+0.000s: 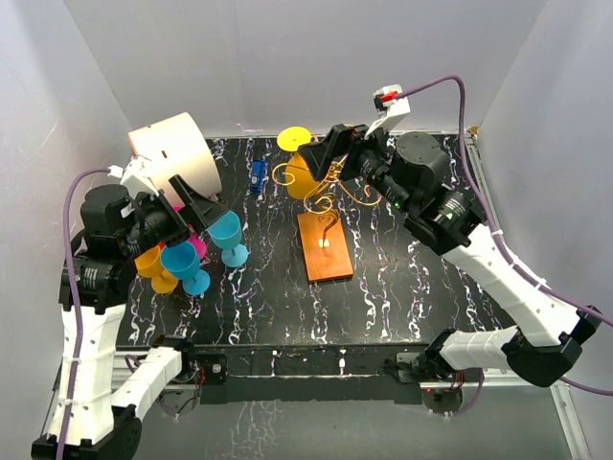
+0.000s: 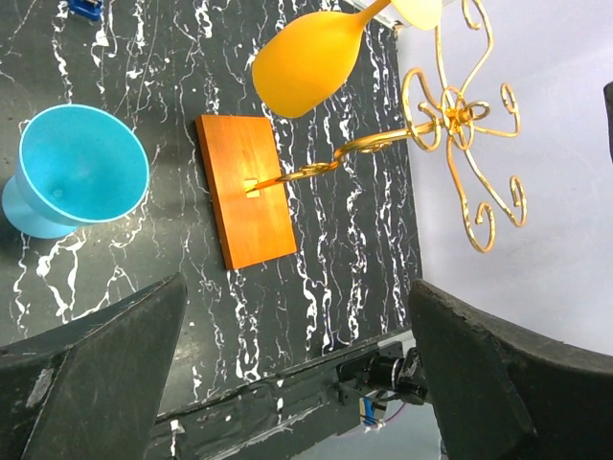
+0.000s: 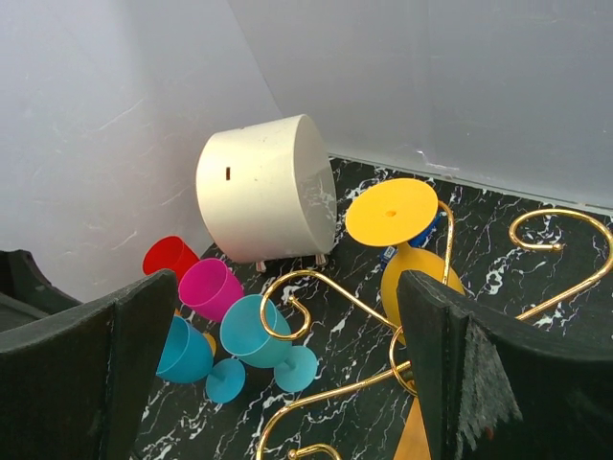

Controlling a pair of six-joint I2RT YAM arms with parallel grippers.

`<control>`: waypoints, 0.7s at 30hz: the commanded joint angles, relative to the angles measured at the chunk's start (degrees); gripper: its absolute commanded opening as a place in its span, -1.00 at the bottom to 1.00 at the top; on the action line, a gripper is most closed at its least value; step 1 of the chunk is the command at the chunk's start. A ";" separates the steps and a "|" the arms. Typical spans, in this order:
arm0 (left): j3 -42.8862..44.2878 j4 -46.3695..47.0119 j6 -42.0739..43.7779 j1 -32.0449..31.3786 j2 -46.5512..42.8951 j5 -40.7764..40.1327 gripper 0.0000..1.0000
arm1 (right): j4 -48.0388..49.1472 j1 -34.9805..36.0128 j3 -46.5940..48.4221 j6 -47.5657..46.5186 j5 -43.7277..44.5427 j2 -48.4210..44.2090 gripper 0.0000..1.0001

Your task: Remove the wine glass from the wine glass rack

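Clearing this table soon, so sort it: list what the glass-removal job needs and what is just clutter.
Job: yellow wine glass, hanging upside down; gold wine glass rack.

Clutter: white drum; blue glasses; pink glass; red glass; orange glass; small blue object.

Boxed in on three sides by plain white panels: a back wall (image 1: 287,57), a left wall (image 1: 38,105) and a right wall (image 1: 556,86), each meeting an edge of the bench (image 1: 402,287). Glossy black on top, veined with white like marble, under soft, even light. Ends at the near side in a dark metal rail (image 1: 316,362), with a pale grey surface (image 1: 316,431) below.
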 commanded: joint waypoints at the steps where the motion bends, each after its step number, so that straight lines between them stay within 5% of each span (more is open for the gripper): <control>1: 2.41 3.76 -1.45 0.19 2.18 2.36 0.97 | 3.01 -0.07 1.13 -0.67 -0.27 -2.55 0.97; 21: 2.31 24.34 -15.82 0.22 16.55 8.02 0.97 | 5.15 -0.07 -1.65 -3.73 3.09 -7.85 0.97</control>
